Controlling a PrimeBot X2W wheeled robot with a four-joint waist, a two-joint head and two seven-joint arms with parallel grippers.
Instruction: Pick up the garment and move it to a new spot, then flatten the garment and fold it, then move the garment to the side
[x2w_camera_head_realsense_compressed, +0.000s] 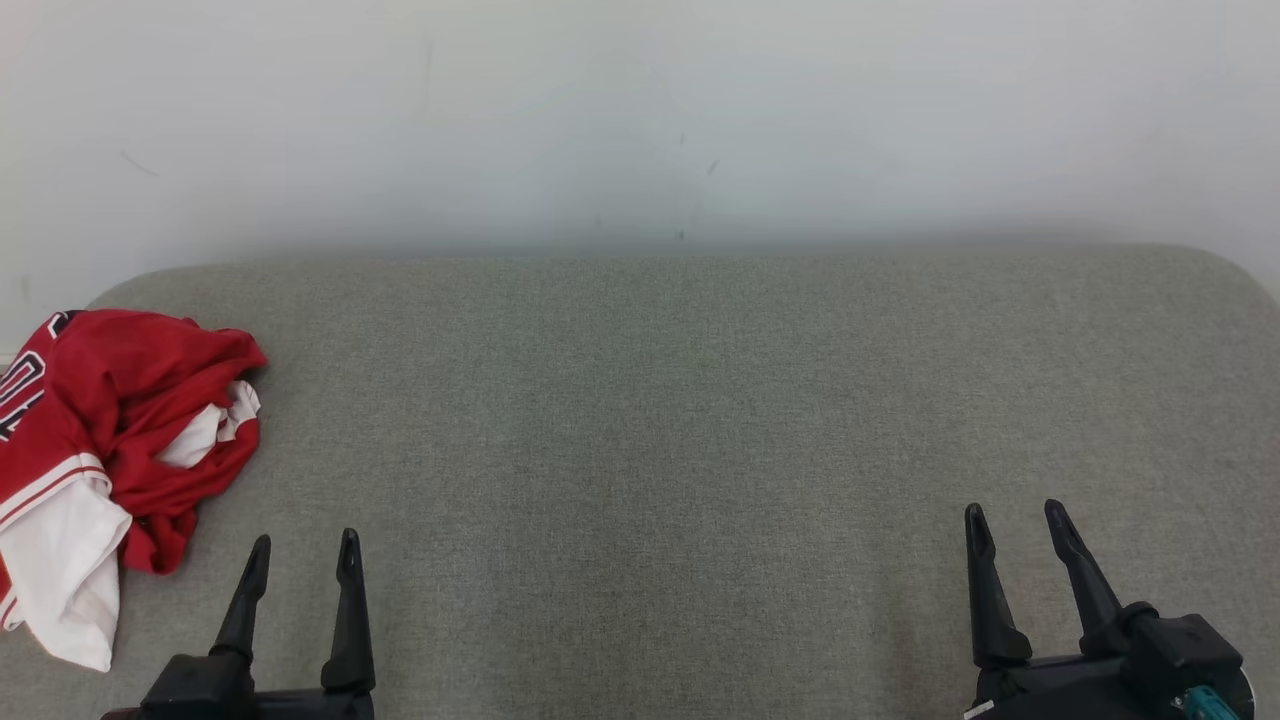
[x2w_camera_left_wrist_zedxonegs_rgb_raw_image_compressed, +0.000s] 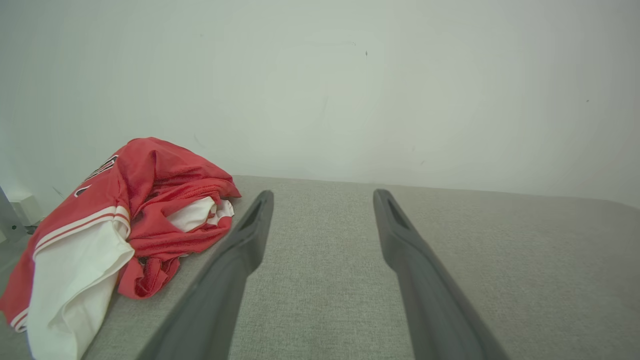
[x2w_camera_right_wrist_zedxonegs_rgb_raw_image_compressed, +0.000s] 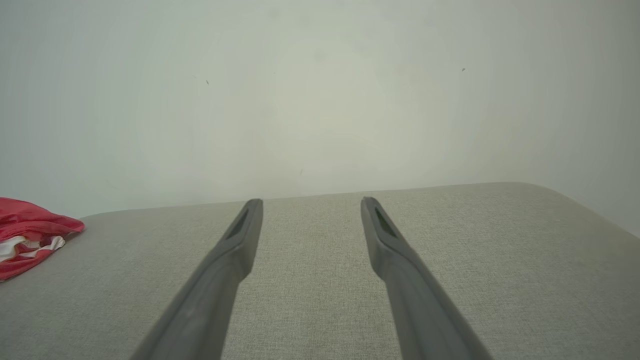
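Crumpled red-and-white garment lies at the grey table's left edge; left gripper near it, right gripper well apart, both jaws wide open and empty; a shallow pinch may catch one layer and drag it off the edge.

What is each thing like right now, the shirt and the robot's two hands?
garment: crumpled in a heap, not folded, lying at the left end of the grey surface, untouched.
left gripper: open, empty, near the garment but apart.
right gripper: open, empty, far from the garment.
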